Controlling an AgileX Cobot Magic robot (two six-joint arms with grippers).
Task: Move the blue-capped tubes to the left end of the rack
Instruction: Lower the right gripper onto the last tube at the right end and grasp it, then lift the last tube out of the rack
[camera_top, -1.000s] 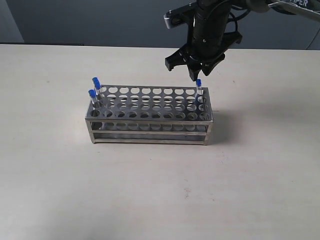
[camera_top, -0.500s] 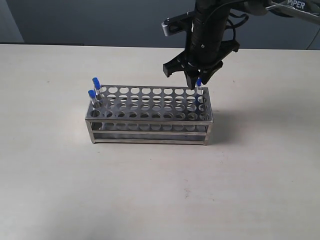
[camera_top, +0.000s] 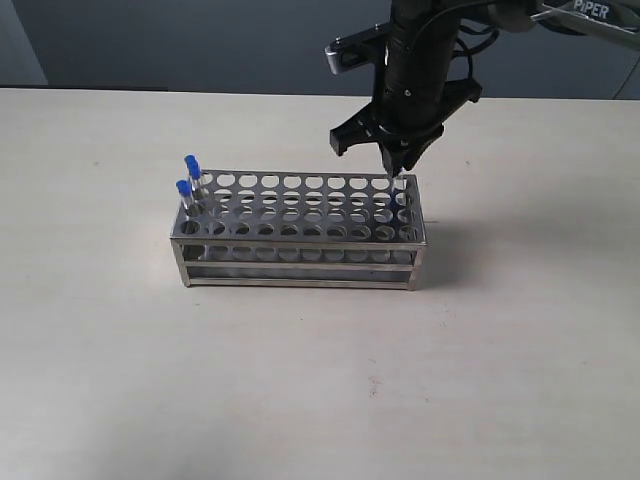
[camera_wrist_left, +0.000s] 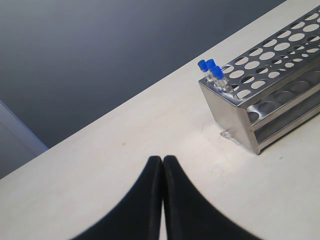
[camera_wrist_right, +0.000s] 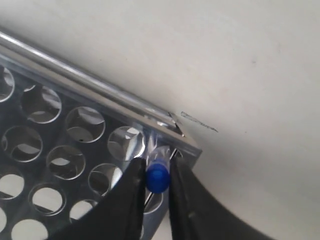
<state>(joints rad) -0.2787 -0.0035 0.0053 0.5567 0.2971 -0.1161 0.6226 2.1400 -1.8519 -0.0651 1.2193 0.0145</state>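
Note:
The steel rack (camera_top: 300, 264) stands mid-table. At its left end, blue-capped tubes (camera_top: 192, 165) stand in the corner holes; three caps show in the exterior view, and the left wrist view shows three blue caps (camera_wrist_left: 210, 67) at that corner of the rack (camera_wrist_left: 230, 117). At the right end, my right gripper (camera_top: 398, 170) is down over the back corner hole. Its fingers (camera_wrist_right: 132, 192) are shut on the blue cap of a tube (camera_wrist_right: 157, 175) that still sits in the rack (camera_wrist_right: 60, 65). My left gripper (camera_wrist_left: 163, 160) is shut and holds nothing, above bare table left of the rack.
The pale table (camera_top: 300, 380) surrounds the rack on all sides. A dark wall (camera_top: 150, 40) runs behind the table's far edge. The right arm (camera_top: 420, 60) hangs over the rack's back right corner.
My right gripper came down from above the right-end tube, and its spread fingers closed on the tube's blue cap, which they now hide in the exterior view. The rack and left-end tubes stayed put.

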